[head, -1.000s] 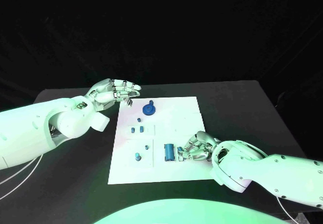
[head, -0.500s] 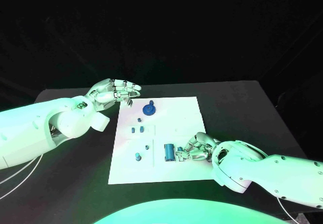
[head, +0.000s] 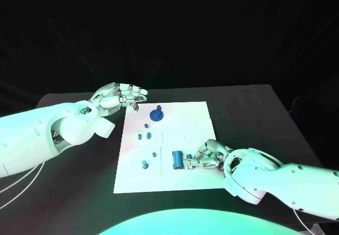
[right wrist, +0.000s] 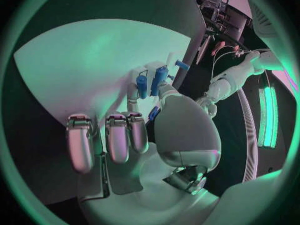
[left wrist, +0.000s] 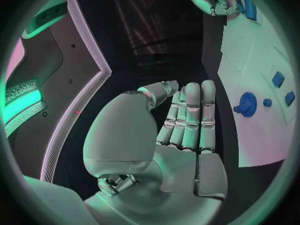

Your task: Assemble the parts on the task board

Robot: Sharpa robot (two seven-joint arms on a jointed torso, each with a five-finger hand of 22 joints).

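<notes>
Board: the white board lies in the middle of the black desk, long side running from 12 to 6 o'clock; bare desk lies all round it, with the widest free strip toward 3 o'clock.
Left hand: the left hand is above the desk just beside the board's corner at 11 o'clock; its fingers are curled together and it holds nothing. In the left wrist view the fingers lie side by side, pressed close.
Right hand: the right hand rests over the board's edge at 4 o'clock, fingers closed but holding nothing; a small blue part is on the board beside them.
Disc: one round blue disc lies near the 12 o'clock end of the board, well apart from both hands, with white board free around it.
Block: one long blue block lies just beside the right hand, on its 9 o'clock side.
Small parts: about three near the board's middle, about two near 7 o'clock; they are too small to count surely.
</notes>
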